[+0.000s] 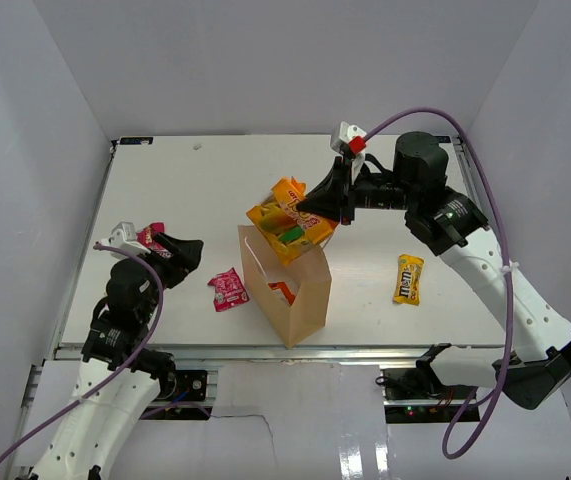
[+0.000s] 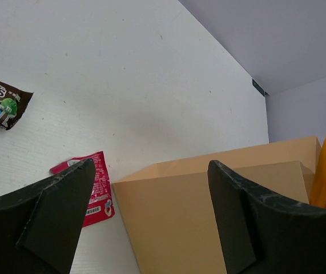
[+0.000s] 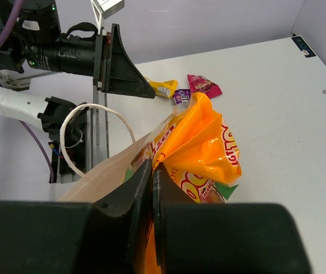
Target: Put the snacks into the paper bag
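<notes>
Where the overhead view looks down, the right end effector [image 1: 307, 208] is clamped on the large orange bag [image 1: 287, 222], held just over the mouth of the paper bag [image 1: 300, 300] (upright, near the worktop's [image 1: 185, 180] front edge). Right of it lies the yellow M&M's pack [image 1: 408, 278], left the small pink-red pack [image 1: 228, 290].

Left wrist: left end effector [image 2: 151, 171] spread wide, gripping nothing; dark M&M's pack [image 2: 0, 104] well apart.

Right wrist: jaws pinched tight on orange foil; white string handle [image 3: 88, 125] arches beside.
</notes>
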`<state>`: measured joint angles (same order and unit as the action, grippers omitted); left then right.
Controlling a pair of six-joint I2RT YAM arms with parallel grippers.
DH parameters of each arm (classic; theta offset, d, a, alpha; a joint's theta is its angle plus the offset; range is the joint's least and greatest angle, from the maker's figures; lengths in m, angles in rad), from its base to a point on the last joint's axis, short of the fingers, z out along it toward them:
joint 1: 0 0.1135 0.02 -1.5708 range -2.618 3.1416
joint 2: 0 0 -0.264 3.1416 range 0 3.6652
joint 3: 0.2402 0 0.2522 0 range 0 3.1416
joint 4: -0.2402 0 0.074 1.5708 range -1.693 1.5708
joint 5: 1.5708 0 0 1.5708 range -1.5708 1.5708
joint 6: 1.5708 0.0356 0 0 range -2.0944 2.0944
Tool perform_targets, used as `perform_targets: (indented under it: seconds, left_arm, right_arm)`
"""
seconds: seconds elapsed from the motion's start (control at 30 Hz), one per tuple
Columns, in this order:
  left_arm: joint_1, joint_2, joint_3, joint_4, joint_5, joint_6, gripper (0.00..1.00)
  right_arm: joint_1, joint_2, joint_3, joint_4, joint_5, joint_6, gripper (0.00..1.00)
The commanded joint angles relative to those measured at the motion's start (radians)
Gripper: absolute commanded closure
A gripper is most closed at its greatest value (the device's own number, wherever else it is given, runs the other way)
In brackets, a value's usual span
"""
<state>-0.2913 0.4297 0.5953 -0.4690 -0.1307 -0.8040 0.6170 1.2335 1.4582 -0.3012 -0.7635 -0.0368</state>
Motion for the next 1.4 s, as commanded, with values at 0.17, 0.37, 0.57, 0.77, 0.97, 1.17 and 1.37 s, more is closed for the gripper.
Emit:
perform_targets:
  seconds: [0.17, 0.37, 0.57, 0.77, 0.97, 1.17, 1.37]
  left_arm:
    - [-0.005, 0.114, 0.041, -0.193, -0.228, -0.381, 0.02]
    - [-0.003, 0.337, 0.115, -0.263, -0.299, -0.514, 0.02]
    - [-0.002, 0.507, 0.181, -0.278, -0.374, -0.584, 0.02]
    - [0.09, 0.74, 0.261, -0.319, -0.386, -0.612, 0.02]
    - [0.276, 0.96, 0.262, -0.147, -0.248, -0.496, 0.02]
    - [0.376, 1.136, 0.297, -0.01, -0.121, -0.368, 0.06]
    - [0.397, 1.202, 0.317, 0.024, -0.095, -0.327, 0.25]
  right_arm:
    - [0.076, -0.048, -0.022, 0.021, 0.061, -0.17, 0.79]
    - [0.119, -0.081, -0.042, 0.014, 0.092, -0.213, 0.45]
    - [0.119, -0.085, 0.045, -0.001, 0.101, -0.247, 0.3]
    - [0.049, -0.095, 0.068, -0.035, 0.223, -0.346, 0.07]
    - [-0.17, -0.12, -0.012, -0.058, 0.218, -0.332, 0.03]
    - [-0.35, -0.134, -0.177, -0.082, 0.155, -0.336, 0.03]
    - [-0.457, -0.149, -0.301, -0.081, 0.118, -0.333, 0.03]
